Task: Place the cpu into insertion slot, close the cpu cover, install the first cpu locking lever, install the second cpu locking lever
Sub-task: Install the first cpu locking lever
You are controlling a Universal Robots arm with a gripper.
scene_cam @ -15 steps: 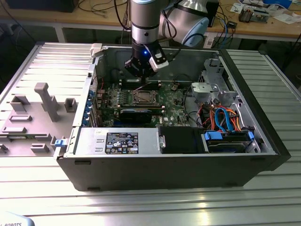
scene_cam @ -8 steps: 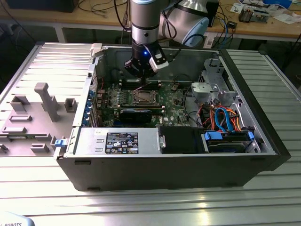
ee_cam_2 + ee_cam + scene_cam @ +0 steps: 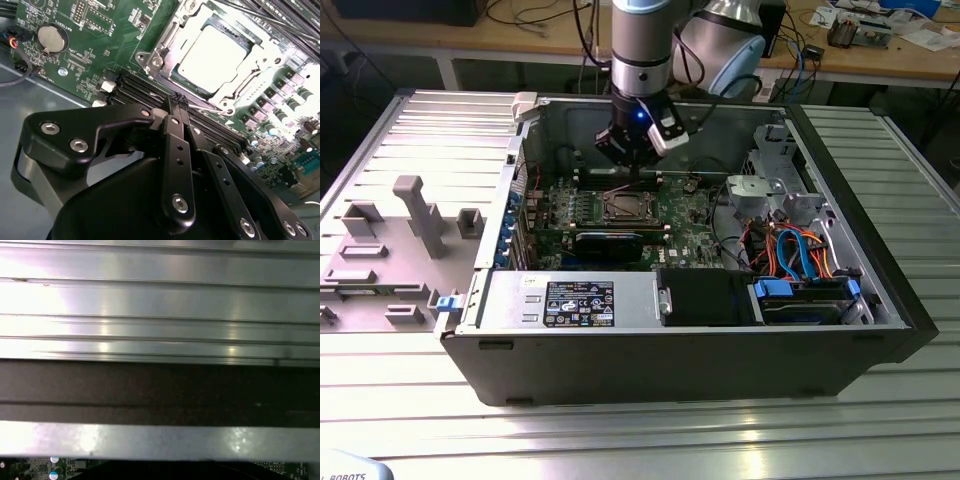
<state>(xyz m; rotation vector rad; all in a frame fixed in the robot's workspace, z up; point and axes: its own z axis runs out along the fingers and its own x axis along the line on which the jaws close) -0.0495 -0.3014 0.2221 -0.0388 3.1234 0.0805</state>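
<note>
From the exterior view's left: I see the grey plastic fixture board [image 3: 400, 250] lying flat on the ribbed metal table [image 3: 640, 440], then the open computer case [image 3: 880, 300]. Gripper [image 3: 632, 162] hangs inside it, just above the far edge of the insertion slot [image 3: 625, 206] on the motherboard [image 3: 690, 215]. In the second wrist view the gripper's [image 3: 178, 102] fingers [image 3: 175, 150] are pressed together, nothing between them. The cpu [image 3: 212, 55] sits in the slot with the cpu cover [image 3: 167, 42] down around it.
</note>
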